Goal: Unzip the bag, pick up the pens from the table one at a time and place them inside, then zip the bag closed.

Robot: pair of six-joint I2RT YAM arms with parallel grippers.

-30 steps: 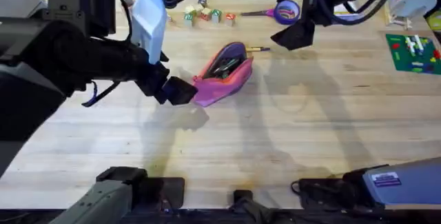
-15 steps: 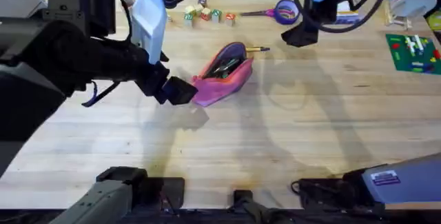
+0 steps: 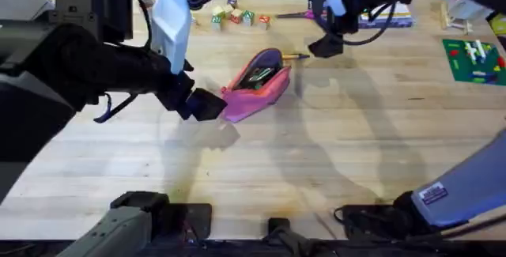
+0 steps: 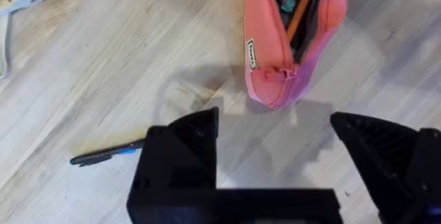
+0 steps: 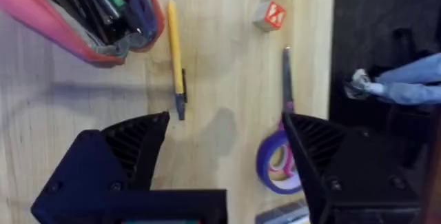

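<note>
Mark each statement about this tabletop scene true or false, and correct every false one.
1. The pink bag is zipped shut. False: its zipper is open and pens show inside.
2. An orange-yellow pen lies on the table beside the bag's open end. True.
3. The right gripper is shut on that pen. False: it is open above the pen, holding nothing.
4. A dark pen lies on the wood near the left gripper. True.
5. The left gripper is open, at the bag's closed end. True.
6. The purple-handled scissors are inside the bag. False: they lie on the table, apart from it.
</note>
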